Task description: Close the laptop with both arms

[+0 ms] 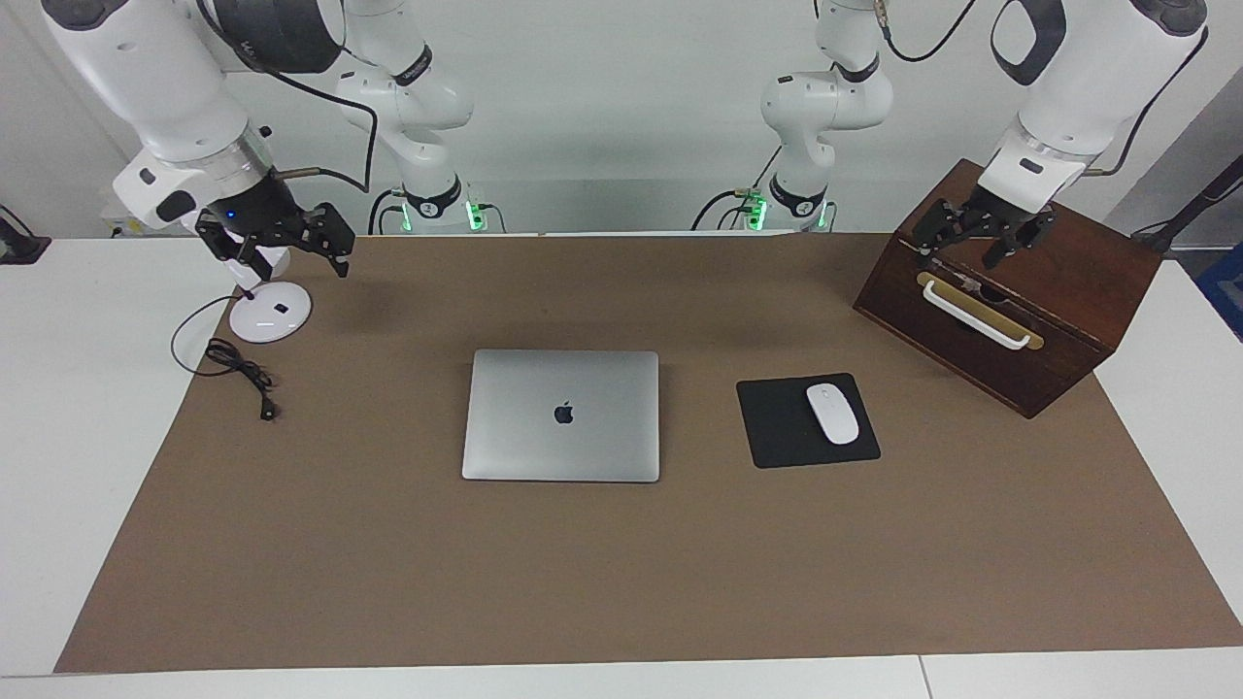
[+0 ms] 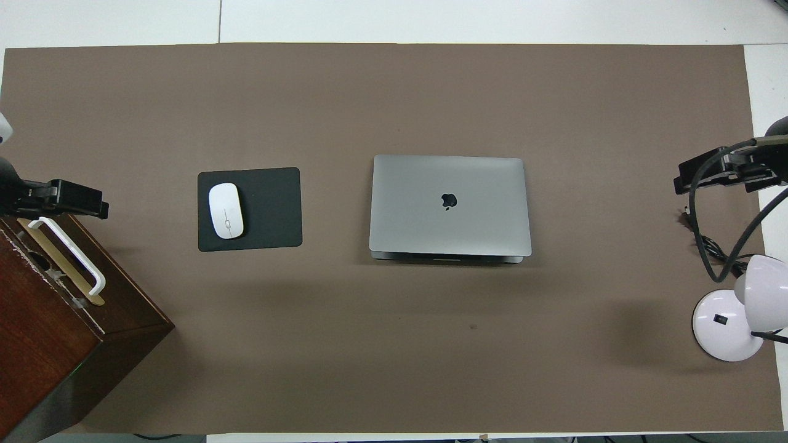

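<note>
Mat (image 1: 621,573) brown, table (image 1: 87,408) white.

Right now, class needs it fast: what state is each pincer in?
Left pincer: open, holding nothing, over the dark wooden box.
Right pincer: open, holding nothing, beside the white desk lamp.
</note>
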Controlling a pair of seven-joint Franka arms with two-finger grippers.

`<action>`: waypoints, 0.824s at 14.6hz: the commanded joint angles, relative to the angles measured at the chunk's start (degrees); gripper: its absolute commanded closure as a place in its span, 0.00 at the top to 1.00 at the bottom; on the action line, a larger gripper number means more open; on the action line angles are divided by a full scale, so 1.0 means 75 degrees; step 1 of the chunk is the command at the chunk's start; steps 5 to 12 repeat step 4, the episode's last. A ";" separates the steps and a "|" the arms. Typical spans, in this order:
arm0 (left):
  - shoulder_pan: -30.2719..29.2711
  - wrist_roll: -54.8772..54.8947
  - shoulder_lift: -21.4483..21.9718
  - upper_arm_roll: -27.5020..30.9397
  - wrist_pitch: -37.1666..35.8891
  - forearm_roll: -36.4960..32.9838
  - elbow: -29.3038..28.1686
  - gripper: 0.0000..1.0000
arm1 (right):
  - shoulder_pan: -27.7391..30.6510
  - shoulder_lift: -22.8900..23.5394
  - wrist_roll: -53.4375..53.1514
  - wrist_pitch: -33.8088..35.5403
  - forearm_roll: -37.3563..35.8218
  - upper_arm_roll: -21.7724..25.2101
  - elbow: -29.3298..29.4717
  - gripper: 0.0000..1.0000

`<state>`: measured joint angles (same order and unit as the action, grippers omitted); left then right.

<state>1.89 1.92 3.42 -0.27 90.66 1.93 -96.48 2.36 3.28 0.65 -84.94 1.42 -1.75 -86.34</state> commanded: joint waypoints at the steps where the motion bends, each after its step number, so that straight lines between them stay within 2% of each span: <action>1: -0.0065 -0.0103 -0.0034 -0.0070 -0.0205 -0.0163 0.0173 1.00 | -0.0022 -0.0073 -0.0074 -0.0065 -0.0166 -0.0059 -0.0125 1.00; 12: -0.0065 -0.0103 -0.0045 -0.0070 -0.0193 -0.0140 0.0173 1.00 | -0.0022 -0.0085 -0.0063 -0.0053 -0.0377 -0.0094 -0.0172 1.00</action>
